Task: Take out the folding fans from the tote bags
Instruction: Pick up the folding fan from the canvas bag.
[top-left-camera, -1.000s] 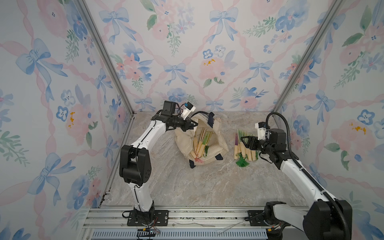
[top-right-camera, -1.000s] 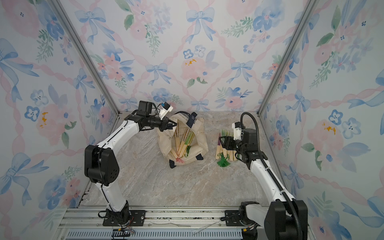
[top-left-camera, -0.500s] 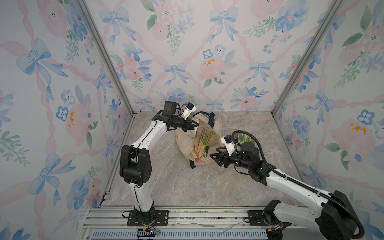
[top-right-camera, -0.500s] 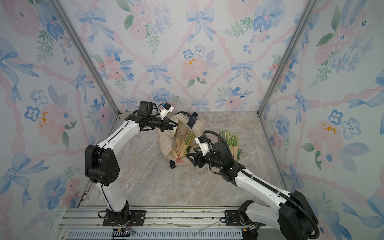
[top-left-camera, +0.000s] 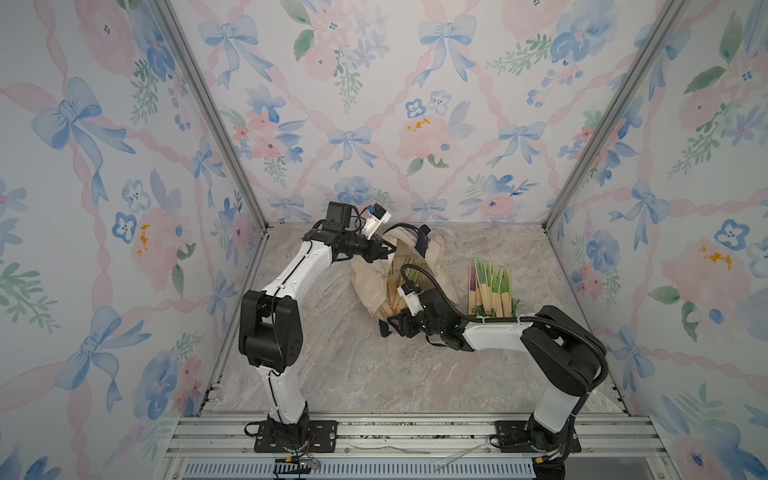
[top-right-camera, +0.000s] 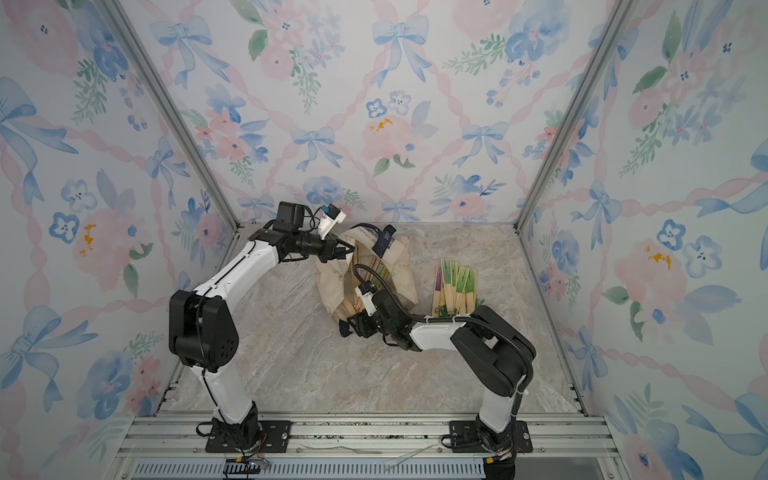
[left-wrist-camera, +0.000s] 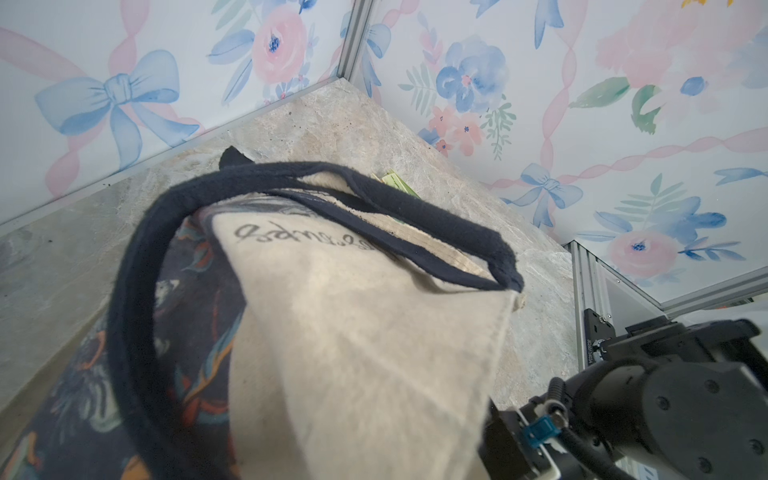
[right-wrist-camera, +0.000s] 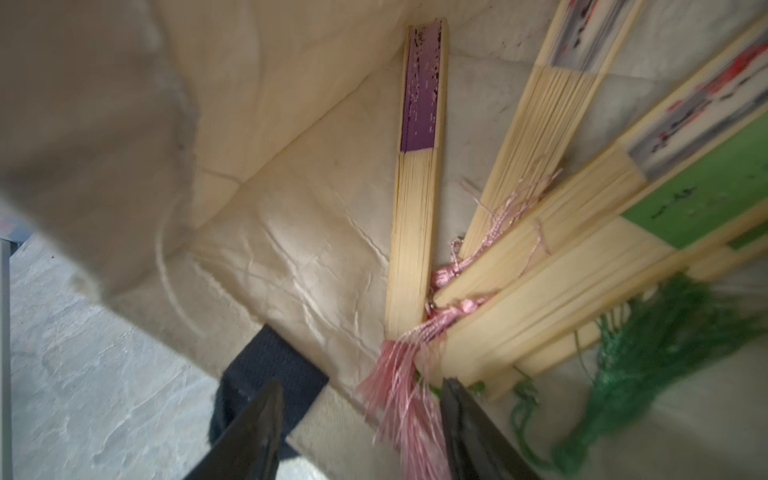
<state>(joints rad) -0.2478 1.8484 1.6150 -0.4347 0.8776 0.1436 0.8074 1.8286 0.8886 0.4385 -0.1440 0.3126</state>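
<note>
The step in hand looks like reaching in for another fan. A row of fans (top-left-camera: 490, 286) already lies side by side on the bench (top-left-camera: 353, 374), just to the right of the tote bag (top-left-camera: 370, 278), and several more lie inside it. The left hand (top-left-camera: 388, 249) is closed tight at the bag's far upper edge, lifting the canvas so the mouth gapes toward the right arm. In its wrist view the cloth bunches close to the lens and hides the jaws, so that it pinches canvas rather than the navy strap (left-wrist-camera: 137, 291) is my best reading, not a certainty. The right hand (right-wrist-camera: 360, 386) sits low at the mouth, jaws well apart and holding nothing, with a pink tassel (right-wrist-camera: 399, 407) trailing between the two fingertips. Just beyond them the fans in the bag (right-wrist-camera: 540, 291) spread out from overlapping rib ends, and a purple fan (right-wrist-camera: 417, 199) lies a little apart from the green and red-printed ones. The next move calls for easing further in and setting the jaws across the bamboo ribs of one fan. They should close on the wood, not merely on tassel threads, while the mouth is held up.
</note>
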